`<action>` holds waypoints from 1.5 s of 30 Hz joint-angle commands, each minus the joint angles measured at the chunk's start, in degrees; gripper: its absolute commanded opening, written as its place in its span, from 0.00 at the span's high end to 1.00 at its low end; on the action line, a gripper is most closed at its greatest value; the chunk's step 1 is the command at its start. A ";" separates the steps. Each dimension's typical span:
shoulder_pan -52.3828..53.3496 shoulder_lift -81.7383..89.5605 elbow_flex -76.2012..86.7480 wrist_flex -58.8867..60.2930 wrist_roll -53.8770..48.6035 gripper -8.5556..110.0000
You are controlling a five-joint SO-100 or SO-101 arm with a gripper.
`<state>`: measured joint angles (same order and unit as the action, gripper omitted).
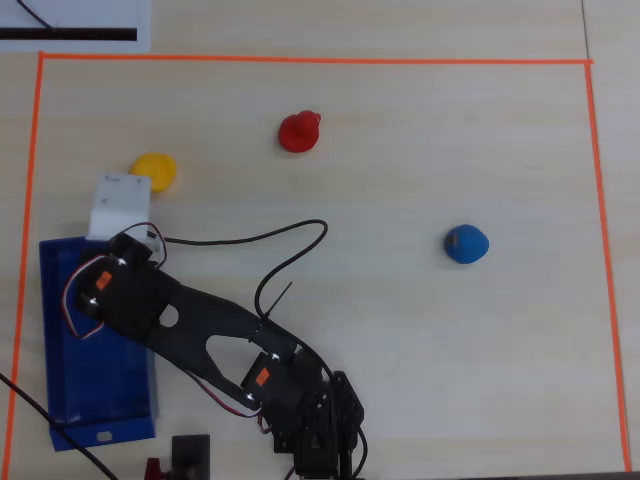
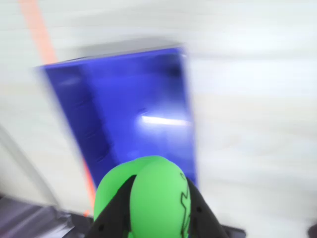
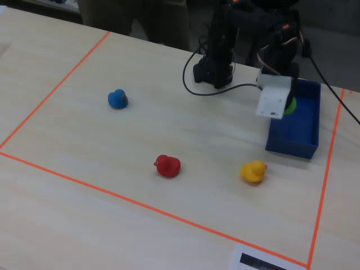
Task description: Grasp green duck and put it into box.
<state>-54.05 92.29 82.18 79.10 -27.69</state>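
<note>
1. Green duck (image 2: pixel 153 198): glossy, rounded, bright green, sitting pinched between the gripper (image 2: pixel 157 214) fingers.
2. It's hanging just above the blue box (image 2: pixel 133 109).
3. No readable writing showing.

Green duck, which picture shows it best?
The wrist view: the green duck fills the bottom, held by the gripper above the blue box. The fixed view shows a green sliver; overhead hides it.

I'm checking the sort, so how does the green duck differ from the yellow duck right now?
The green duck is held in the gripper above the blue box; the yellow duck sits free on the table. The green one is by the box's rim, the yellow one outside the box. Both look like small toys.
</note>
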 commanded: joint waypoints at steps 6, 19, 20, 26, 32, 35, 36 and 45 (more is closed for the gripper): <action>-3.96 -0.26 -5.98 0.09 5.19 0.93; -9.05 -1.23 10.81 -16.79 11.43 0.85; -8.96 -1.23 11.78 -17.58 10.99 0.81; -7.29 -1.67 16.35 -19.25 6.50 0.65; 2.64 4.39 16.08 -18.37 1.23 0.71; 12.66 10.46 13.89 -19.25 -2.46 0.86; 15.82 12.92 13.71 -20.48 -3.69 0.90; 31.46 36.83 31.55 -35.60 -22.15 0.93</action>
<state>-25.05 117.86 104.68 50.54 -40.87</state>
